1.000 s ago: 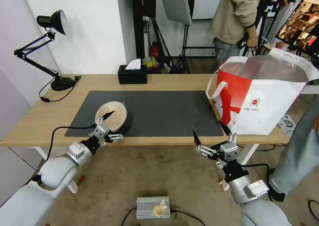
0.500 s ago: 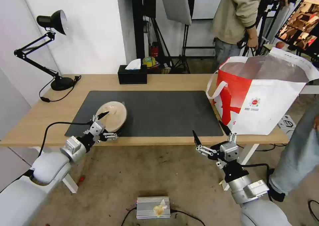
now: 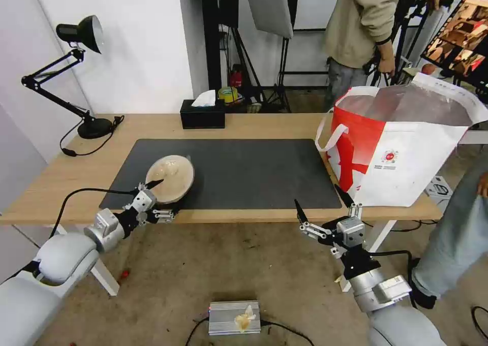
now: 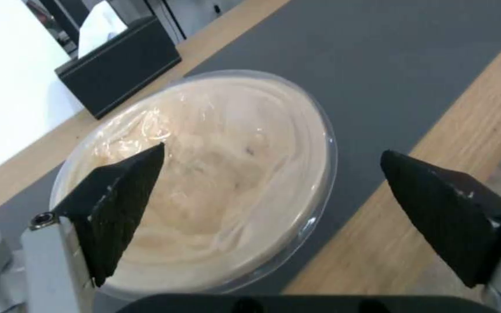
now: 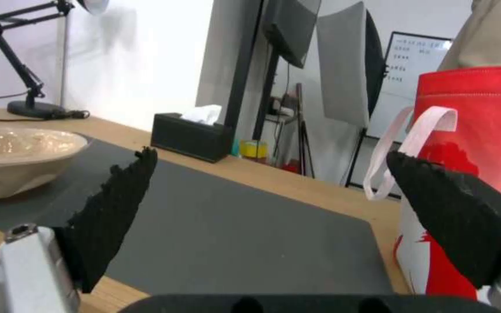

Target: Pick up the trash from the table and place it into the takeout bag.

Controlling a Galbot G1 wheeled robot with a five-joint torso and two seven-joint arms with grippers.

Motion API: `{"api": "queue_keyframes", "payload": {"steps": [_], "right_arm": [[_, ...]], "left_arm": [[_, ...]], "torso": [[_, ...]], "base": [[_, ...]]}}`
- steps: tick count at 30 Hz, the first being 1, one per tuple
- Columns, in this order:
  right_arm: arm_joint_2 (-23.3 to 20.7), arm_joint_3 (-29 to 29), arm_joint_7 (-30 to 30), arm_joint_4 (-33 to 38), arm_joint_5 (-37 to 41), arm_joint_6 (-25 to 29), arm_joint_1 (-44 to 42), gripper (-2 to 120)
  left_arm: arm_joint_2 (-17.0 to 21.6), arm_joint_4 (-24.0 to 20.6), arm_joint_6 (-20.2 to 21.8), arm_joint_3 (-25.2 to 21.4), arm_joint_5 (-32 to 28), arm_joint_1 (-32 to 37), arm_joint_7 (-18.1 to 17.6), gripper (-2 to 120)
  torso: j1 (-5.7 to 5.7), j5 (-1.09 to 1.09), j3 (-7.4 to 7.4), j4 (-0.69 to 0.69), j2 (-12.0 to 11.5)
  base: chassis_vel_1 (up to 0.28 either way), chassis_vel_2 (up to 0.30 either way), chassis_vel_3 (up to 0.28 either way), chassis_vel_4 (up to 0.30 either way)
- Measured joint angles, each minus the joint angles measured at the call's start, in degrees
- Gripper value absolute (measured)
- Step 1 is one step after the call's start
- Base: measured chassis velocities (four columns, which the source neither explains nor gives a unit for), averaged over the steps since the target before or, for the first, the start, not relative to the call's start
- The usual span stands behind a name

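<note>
Hovering at the front edge of the table (image 3: 244, 125), the left gripper (image 3: 161, 199) sits at about 8 o'clock in the head view, its two black fingers spread wide apart and holding nothing. One fingertip (image 3: 155, 183) reaches up over the near rim of the tan shallow bowl (image 3: 170, 178); the other lies low along the table's front edge. In the left wrist view the bowl (image 4: 204, 174) lies ahead of the gripper (image 4: 271, 167), a glossy clear film stretched over its pale inside, with one finger in front of the bowl's near side and the other out over bare wood.

The bowl rests on the large dark grey mat (image 3: 229, 173), near the mat's front left corner. The takeout bag (image 3: 401, 143) stands upright at the table's right end, at about 3 o'clock, white and red with a silver lining, a white strap handle and a small round red logo, its mouth open.

The right gripper (image 3: 321, 203) hangs above table height at the front edge at about 5 o'clock, near the bag's lower corner, its fingers also wide apart and empty. The right wrist view looks between them (image 5: 271, 167) across the mat to the bowl (image 5: 21, 156) on one side and the bag (image 5: 474, 130) on the other.

A black tissue box (image 3: 202, 113) stands at the back of the table at 12 o'clock, and a black desk lamp (image 3: 76, 71) at 10 o'clock.
</note>
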Motion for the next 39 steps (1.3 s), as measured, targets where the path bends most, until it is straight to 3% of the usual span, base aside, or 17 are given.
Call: {"api": "queue_keyframes", "payload": {"steps": [18,39], "right_arm": [[0.0,0.0,0.0,0.0,0.0,0.0,0.0,100],[0.0,0.0,0.0,0.0,0.0,0.0,0.0,100]], "left_arm": [[0.01,2.37,-0.28,-0.49,-0.23,0.08,1.51,100],[3.32,6.6,-0.15,3.88,-3.18,-5.1,5.46,100]], "torso": [[0.0,0.0,0.0,0.0,0.0],[0.0,0.0,0.0,0.0,0.0]], "base": [[0.0,0.0,0.0,0.0],[0.0,0.0,0.0,0.0]]}}
